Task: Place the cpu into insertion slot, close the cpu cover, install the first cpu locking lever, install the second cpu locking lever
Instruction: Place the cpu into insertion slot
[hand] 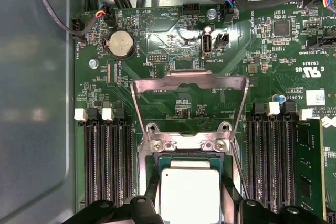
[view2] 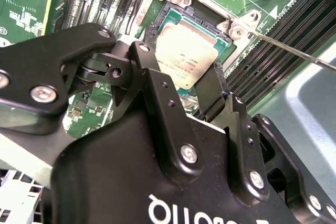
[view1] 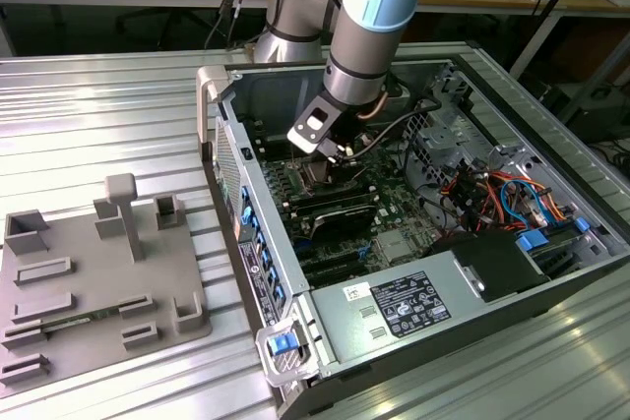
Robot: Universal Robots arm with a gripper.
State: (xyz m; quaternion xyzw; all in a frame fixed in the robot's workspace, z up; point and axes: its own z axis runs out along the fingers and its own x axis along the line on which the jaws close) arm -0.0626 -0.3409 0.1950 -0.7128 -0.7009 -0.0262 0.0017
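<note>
The cpu (hand: 189, 195), a small square chip with a silver-grey top, lies in the insertion slot (hand: 149, 157) on the green motherboard; it also appears in the second wrist view (view2: 184, 56). My gripper (hand: 190, 199) stands straight over it, with one black finger (hand: 153, 190) beside each of two opposite edges, but it is not yet shut on the chip. The cpu cover (hand: 189, 78), a shiny metal frame with an open window, is swung up and open behind the slot. In the exterior view the gripper (view1: 330, 151) reaches down into the open computer case (view1: 512, 135).
Black memory slots (hand: 105, 161) flank the socket on both sides. A thin lever rod (view2: 294, 52) sticks out beside the socket. Cables (view1: 492, 194) and a power supply (view1: 394, 307) crowd the case. A grey fixture tray (view1: 89, 282) lies on the exterior view's left.
</note>
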